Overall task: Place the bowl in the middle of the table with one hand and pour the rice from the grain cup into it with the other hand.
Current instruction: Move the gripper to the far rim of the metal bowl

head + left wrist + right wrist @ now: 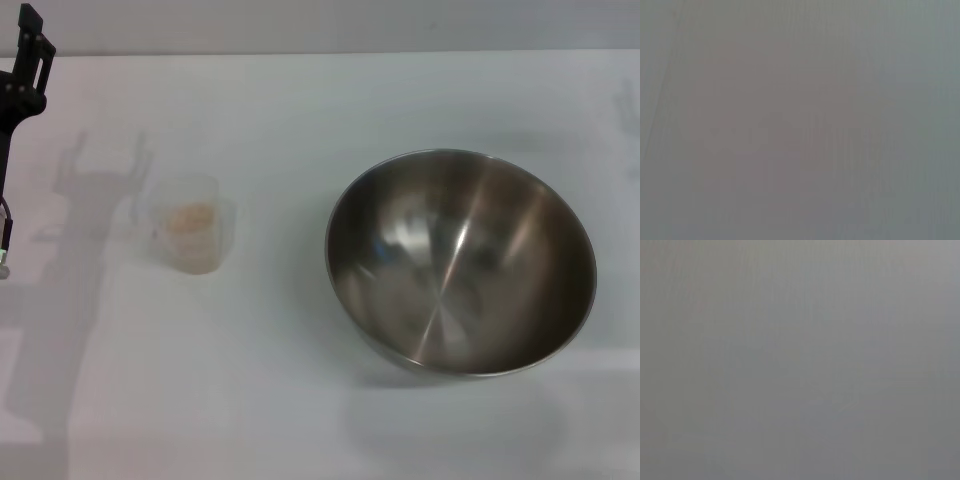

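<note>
The bowl [460, 262], a large shiny steel mixing bowl, sits empty on the white table [300, 110], right of the middle. The grain cup [192, 237], small and clear, stands upright to the left of the bowl, well apart from it, with the rice [190, 219] as a pale beige mass inside. My left gripper [32, 45] is black, raised at the far left edge, up and to the left of the cup and holding nothing; its shadow on the table shows two fingers spread apart. My right gripper is out of view. Both wrist views show only plain grey.
The shadow of the left arm [90, 190] falls on the table just left of the cup. The table's far edge [330, 52] runs along the top of the head view.
</note>
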`<state>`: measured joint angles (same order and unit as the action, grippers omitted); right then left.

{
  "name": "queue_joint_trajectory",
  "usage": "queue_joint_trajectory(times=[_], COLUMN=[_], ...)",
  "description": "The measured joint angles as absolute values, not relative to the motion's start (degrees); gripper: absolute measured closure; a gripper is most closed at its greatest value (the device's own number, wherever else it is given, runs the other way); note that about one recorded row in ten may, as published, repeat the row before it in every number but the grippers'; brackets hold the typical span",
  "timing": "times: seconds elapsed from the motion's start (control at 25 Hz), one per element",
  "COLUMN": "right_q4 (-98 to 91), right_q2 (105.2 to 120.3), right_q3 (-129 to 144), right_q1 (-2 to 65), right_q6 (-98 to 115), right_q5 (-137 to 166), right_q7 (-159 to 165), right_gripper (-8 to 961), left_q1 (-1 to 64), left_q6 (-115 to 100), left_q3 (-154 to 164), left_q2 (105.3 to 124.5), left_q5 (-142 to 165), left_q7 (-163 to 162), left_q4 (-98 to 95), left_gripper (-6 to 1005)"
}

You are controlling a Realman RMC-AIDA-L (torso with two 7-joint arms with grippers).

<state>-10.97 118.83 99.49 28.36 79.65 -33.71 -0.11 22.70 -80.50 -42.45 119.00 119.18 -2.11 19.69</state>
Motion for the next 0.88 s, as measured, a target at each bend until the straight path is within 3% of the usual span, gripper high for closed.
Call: queue_joint_trajectory(times=[0.88], right_q4=[-10.9], right_q2=[118.91], right_q3=[100.3], right_q1=[27.9], right_q6=[85.2], right_q5=[-33.5], right_q7=[-18.5], right_gripper=[257], left_q1=[22.3], left_q6=[-80.5], left_q3=[-42.2], left_q2=[119.09], left_q5=[119.2], left_q7=[-2.1], left_q4=[20.0], left_gripper=[238])
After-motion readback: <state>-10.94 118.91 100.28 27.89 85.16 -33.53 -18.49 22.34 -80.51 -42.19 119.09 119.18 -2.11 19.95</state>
